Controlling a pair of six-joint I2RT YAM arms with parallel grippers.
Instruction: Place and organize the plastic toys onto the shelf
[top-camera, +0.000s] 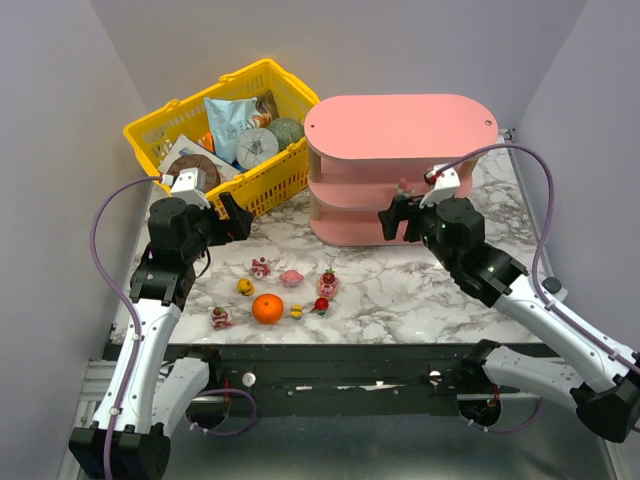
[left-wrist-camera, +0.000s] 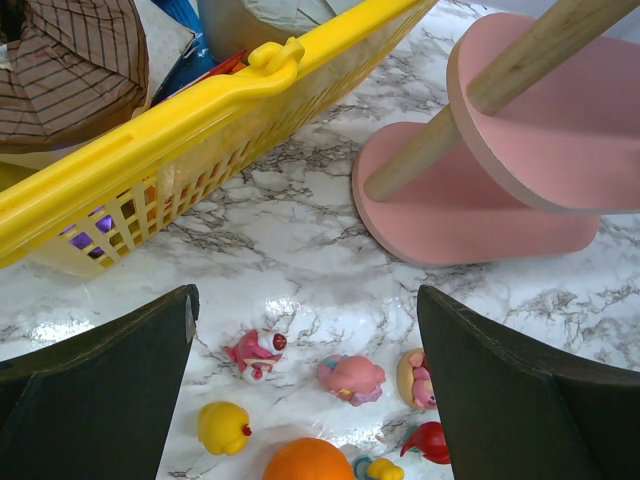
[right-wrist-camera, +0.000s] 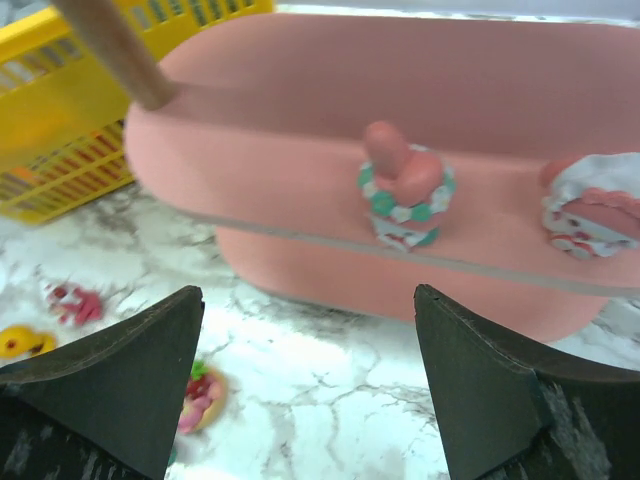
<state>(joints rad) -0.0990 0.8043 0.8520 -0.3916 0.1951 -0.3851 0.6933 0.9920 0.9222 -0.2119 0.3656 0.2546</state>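
While the right claw (right-wrist-camera: 308, 330) stands wide open and empty in front of the shelf (top-camera: 400, 125), we judge that a placing step on the middle board is at its end. Two toys sit on that board. One is a pink-topped toy (right-wrist-camera: 405, 195) with a green-and-white band. The other is a pink-and-white toy (right-wrist-camera: 590, 205) nearer the rounded end, apart from the first.

The left claw (left-wrist-camera: 308, 300) is also fully open and holds nothing. It hovers over the table (top-camera: 420, 290) beside the yellow basket (top-camera: 265, 185).

About seven loose toys (top-camera: 291, 277) lie on the table in front of the shelf, clustered around an orange ball (top-camera: 267, 309). We take the next move to be picking one of them. They are tiny and close together, so a claw must come down squarely over a single toy without nudging the ball or its neighbours. It then needs a free spot on a board.

The basket holds packets and round tins; we see no toy in it.
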